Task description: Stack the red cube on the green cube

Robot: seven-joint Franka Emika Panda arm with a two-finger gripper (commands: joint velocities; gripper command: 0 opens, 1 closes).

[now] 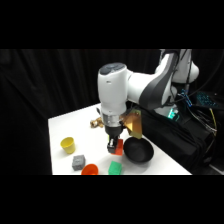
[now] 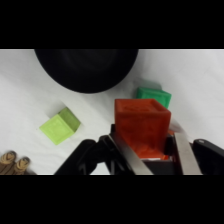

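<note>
Orange-red and boxy, the red cube [image 2: 142, 125] fills the lower middle of the wrist view, clamped between the two metal fingers [image 2: 184, 156] of the gripper [image 2: 155, 159], whose black linkage rises from the bottom edge. Just past the held block, partly hidden behind its upper right corner, sits the green cube [image 2: 154, 96] on the white table [image 2: 20, 95]; the two look close, but whether they touch cannot be told from here. To the left lies a lime cube [image 2: 60, 125], tilted with one corner toward the camera and well clear of the gripper. At the lower left corner two small brown wooden pieces [image 2: 14, 161] show at the edge. Farthest off, a black bowl [image 2: 86, 69] spans the top of the wrist view. In the side view the white arm comes down over the table's near part, with the red cube in its fingertips low above the surface, beside the black bowl, and the green cube in front of it near the table's front edge. An orange-red cup [image 1: 90, 170], a grey block [image 1: 78, 161] and a yellow cup [image 1: 68, 145] stand to the left.
</note>
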